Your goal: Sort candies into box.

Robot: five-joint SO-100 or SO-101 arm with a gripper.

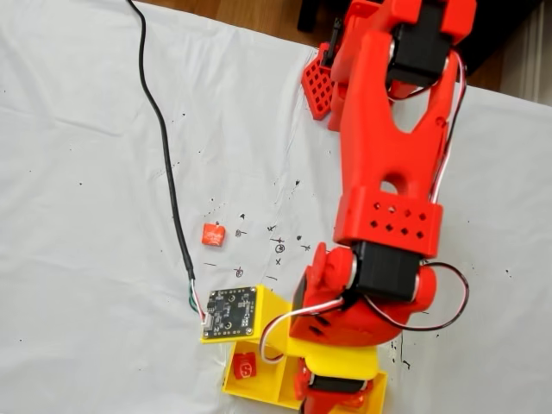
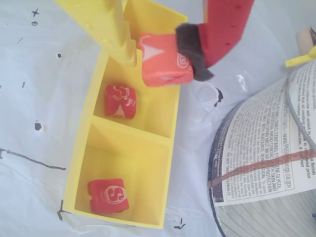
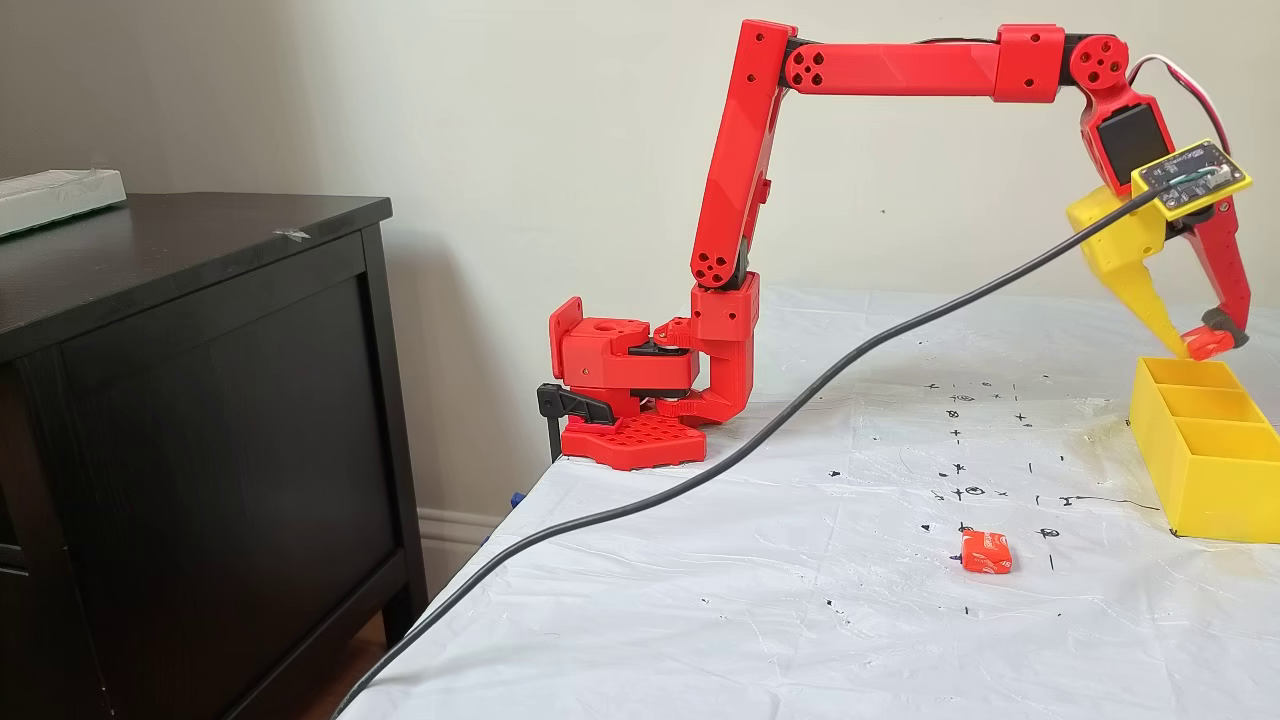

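Gripper (image 2: 160, 59) pinching candy (image 2: 163, 61) above box (image 2: 163, 148), two candies inside

Four red-orange candies could be counted: one pinched between the gripper's (image 2: 158, 57) fingers (image 2: 165, 61), one in the yellow box's (image 2: 170, 163) middle section (image 2: 120, 100), one in its near end section (image 2: 107, 196) in the wrist view, and one loose on the white table cover (image 3: 986, 551) in a fixed view. There was one box, with three square sections in a row. One robot arm (image 3: 745, 170) stood there, with one black cable (image 3: 760, 440) and one dark cabinet (image 3: 200, 400).
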